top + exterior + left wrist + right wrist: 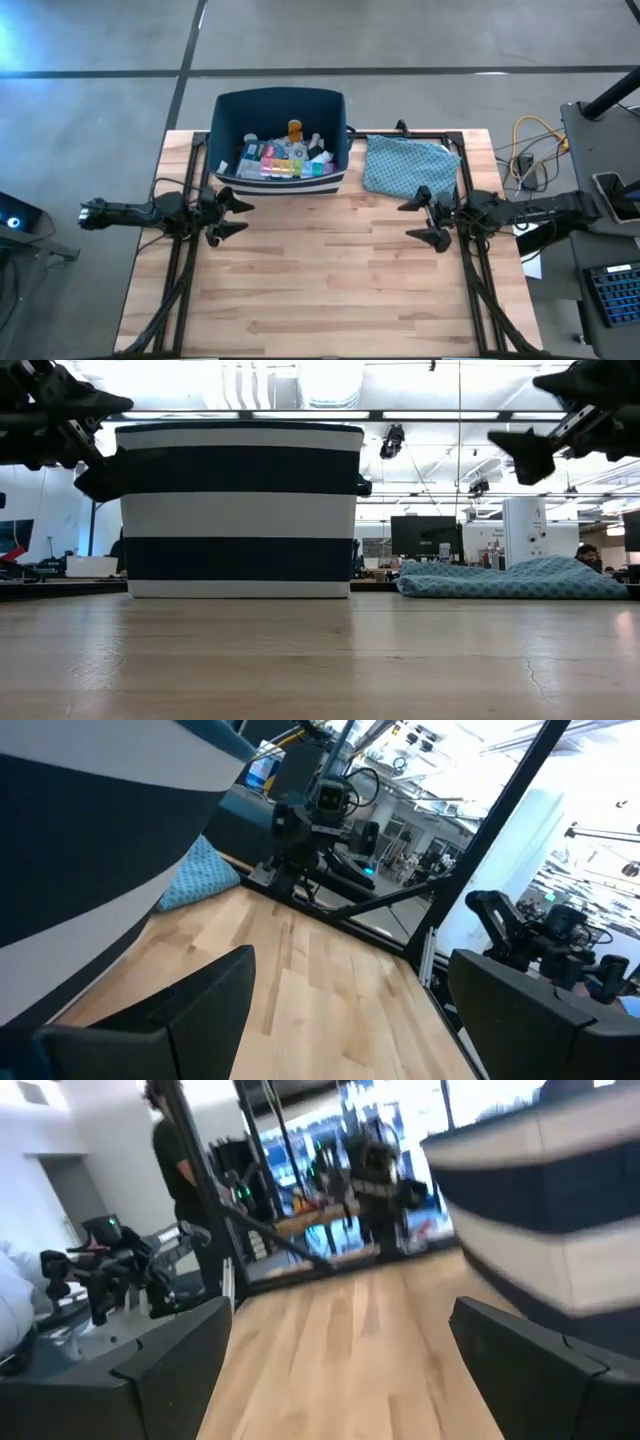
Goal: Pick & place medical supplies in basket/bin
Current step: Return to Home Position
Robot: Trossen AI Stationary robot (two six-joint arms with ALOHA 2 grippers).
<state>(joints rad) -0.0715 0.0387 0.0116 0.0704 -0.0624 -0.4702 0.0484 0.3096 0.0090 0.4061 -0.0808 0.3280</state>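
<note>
The navy bin (280,105) with white stripes stands at the table's far edge, left of centre, its base on the wood. It is also seen as the bin (240,510). Inside lie medical supplies: an orange pill bottle (295,130), a rainbow pill organizer (272,166) and white items. My left gripper (243,216) hovers open and empty near the bin's near-left corner, pointing level toward the table's right. My right gripper (408,221) hovers open and empty near the right rail, pointing toward the left, in front of a teal patterned pouch (410,165).
The teal pouch (515,578) lies flat on the table to the right of the bin. Black frame rails (470,270) run along both table sides. Bare wood (320,280) stretches between the grippers and toward the near edge. A person (175,1150) stands in the room beyond the table.
</note>
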